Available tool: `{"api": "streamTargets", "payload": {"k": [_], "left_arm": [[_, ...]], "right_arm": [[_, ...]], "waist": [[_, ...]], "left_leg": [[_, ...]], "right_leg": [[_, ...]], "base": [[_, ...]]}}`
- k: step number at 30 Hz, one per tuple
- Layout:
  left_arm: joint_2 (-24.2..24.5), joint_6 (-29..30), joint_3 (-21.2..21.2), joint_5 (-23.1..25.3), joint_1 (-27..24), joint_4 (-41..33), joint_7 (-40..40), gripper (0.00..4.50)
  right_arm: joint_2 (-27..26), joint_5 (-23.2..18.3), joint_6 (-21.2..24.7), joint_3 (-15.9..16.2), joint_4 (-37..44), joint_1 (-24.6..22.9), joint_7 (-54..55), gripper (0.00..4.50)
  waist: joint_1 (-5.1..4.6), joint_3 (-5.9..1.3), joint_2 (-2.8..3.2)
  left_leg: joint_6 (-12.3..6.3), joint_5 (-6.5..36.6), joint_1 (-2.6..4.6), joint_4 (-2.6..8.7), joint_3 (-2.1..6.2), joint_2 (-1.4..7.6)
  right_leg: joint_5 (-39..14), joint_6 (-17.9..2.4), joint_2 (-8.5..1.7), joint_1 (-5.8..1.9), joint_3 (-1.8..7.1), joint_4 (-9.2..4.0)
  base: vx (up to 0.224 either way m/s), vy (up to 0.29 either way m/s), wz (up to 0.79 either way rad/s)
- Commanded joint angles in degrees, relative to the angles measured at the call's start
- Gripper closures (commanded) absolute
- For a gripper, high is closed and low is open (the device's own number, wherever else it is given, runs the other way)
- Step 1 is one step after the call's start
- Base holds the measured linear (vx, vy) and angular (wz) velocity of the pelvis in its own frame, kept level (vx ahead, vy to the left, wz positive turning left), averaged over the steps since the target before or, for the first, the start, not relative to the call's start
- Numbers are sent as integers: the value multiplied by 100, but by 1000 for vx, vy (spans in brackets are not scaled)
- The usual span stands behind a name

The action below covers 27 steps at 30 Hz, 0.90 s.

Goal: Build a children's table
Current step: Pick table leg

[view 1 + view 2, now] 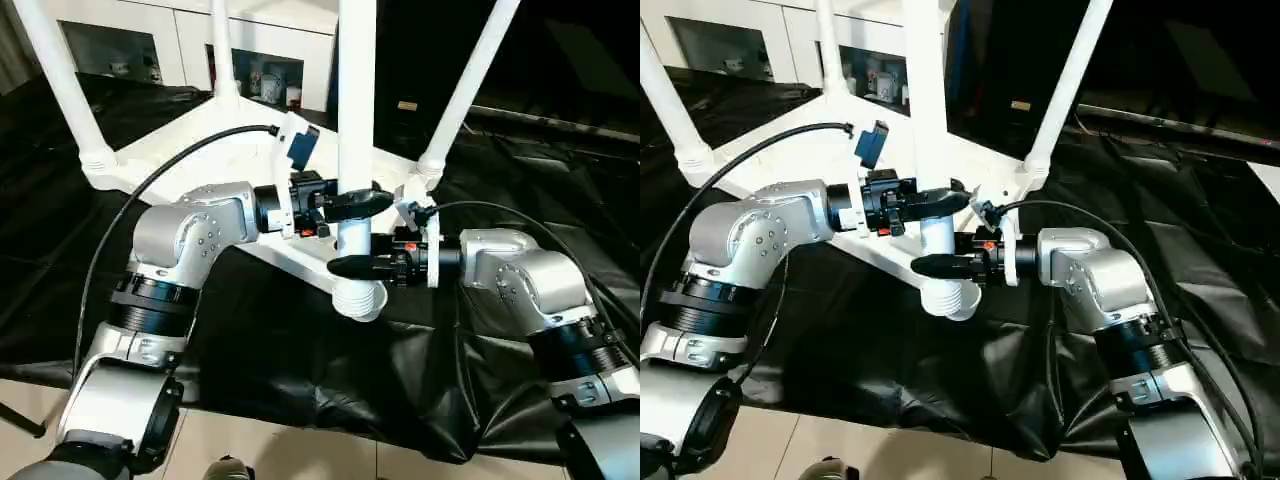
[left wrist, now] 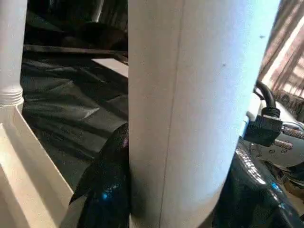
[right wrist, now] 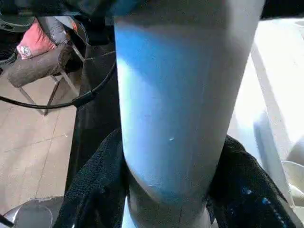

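The white children's table (image 1: 250, 150) lies upside down on black sheeting (image 1: 300, 350), its legs pointing upward. At the corner nearest the robot, one white leg (image 1: 356, 120) is held upright over its round socket (image 1: 358, 298).

The left gripper (image 1: 352, 205) reaches in from the left and clamps this leg partway up; in the left wrist view a black finger (image 2: 107, 185) presses against each side of the white tube, so the jaws stand about half open, filled by the leg.

The right gripper (image 1: 360, 266) reaches in from the right and clasps the same leg just below the left gripper and just above the socket. In the right wrist view its black fingers (image 3: 95, 190) hug both sides of the tube, again at a medium opening.

Beyond both grippers, three more legs rise from the far corners of the table top. A white cabinet (image 1: 180, 45) stands behind the table.
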<state>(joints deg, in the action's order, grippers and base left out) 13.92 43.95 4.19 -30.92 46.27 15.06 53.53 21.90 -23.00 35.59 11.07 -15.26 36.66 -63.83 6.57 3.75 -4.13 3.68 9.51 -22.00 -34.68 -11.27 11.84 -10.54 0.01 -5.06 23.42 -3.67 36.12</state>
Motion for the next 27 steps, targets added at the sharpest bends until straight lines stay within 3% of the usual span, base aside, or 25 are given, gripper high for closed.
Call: {"api": "streamTargets", "payload": {"k": [1,5,8,9,11,18,20,21,22,23,24,26,27], "left_arm": [[-148,229,-164,-240,322,41,-42,191],[-242,119,-332,-376,334,99,-24,156],[-737,-814,-1130,-739,294,419,-405,144],[-737,-814,-1130,-739,294,419,-405,144],[-1068,-930,-1748,-1315,227,506,-562,144],[-1406,-760,-2399,-2107,45,504,-582,144],[-1125,-939,-1984,-1570,-115,520,-324,144],[-830,-1104,-1543,-1009,-196,598,-140,144],[-324,-1605,-701,3,-293,757,152,144],[-324,-1605,-701,3,-293,757,152,144],[-128,-1876,-356,416,-327,825,271,144],[366,-2564,442,1310,-376,1092,631,144],[366,-2564,442,1310,-376,1092,631,144]], "right_arm": [[-8,31,-30,-51,-85,54,52,262],[-45,8,-60,-123,-73,34,117,262],[-234,-125,-109,-437,-78,-12,463,262],[-234,-125,-109,-437,-78,-12,463,262],[-480,-324,-112,-789,-72,-60,824,262],[-1126,-781,-239,-1694,-89,-142,1897,262],[-1172,-480,-670,-1775,-156,-248,2386,262],[-1115,-192,-970,-1739,-198,-329,2612,262],[-964,219,-1246,-1614,-211,-449,2826,262],[-964,219,-1246,-1614,-211,-449,2826,262],[-902,363,-1308,-1562,-202,-494,2886,262],[-807,535,-1334,-1565,-131,-605,3045,262],[-807,535,-1334,-1565,-131,-605,3045,262]], "waist": [[5,-465,34],[9,-465,34],[20,-470,49],[23,-479,32],[18,-472,40],[-7,-470,100],[7,-472,136],[-20,-471,145],[0,-456,151],[-5,-463,170],[-25,-455,157],[-32,-477,179],[-37,-467,169]], "left_leg": [[102,773,129,368,52,118],[105,799,123,371,62,119],[97,772,102,360,65,103],[97,812,109,360,66,111],[62,898,112,364,61,110],[141,1019,145,387,65,116],[178,966,155,403,78,123],[236,997,166,412,74,117],[263,1017,178,442,96,125],[314,1072,199,449,90,120],[391,1064,176,461,101,115],[430,1025,175,453,102,116],[405,1032,170,462,107,118]], "right_leg": [[-452,-1331,-284,-327,235,-333],[-544,-1320,-296,-336,234,-353],[-360,-1418,-304,-359,231,-357],[-310,-1485,-312,-360,224,-359],[-328,-1501,-306,-347,225,-350],[-465,-1427,-278,-318,221,-369],[-492,-1332,-289,-307,219,-389],[-534,-1223,-260,-310,220,-377],[-822,-918,-266,-280,219,-466],[-925,-797,-250,-283,225,-446],[-907,-759,-267,-318,233,-440],[-678,-824,-267,-318,234,-403],[-676,-821,-268,-311,235,-416]], "base": [[0,0,0],[0,0,0],[0,0,0],[0,0,0],[0,0,0],[0,0,0],[0,0,0],[0,0,0],[0,0,0],[0,0,0],[0,0,0],[0,0,0],[0,0,0]]}}
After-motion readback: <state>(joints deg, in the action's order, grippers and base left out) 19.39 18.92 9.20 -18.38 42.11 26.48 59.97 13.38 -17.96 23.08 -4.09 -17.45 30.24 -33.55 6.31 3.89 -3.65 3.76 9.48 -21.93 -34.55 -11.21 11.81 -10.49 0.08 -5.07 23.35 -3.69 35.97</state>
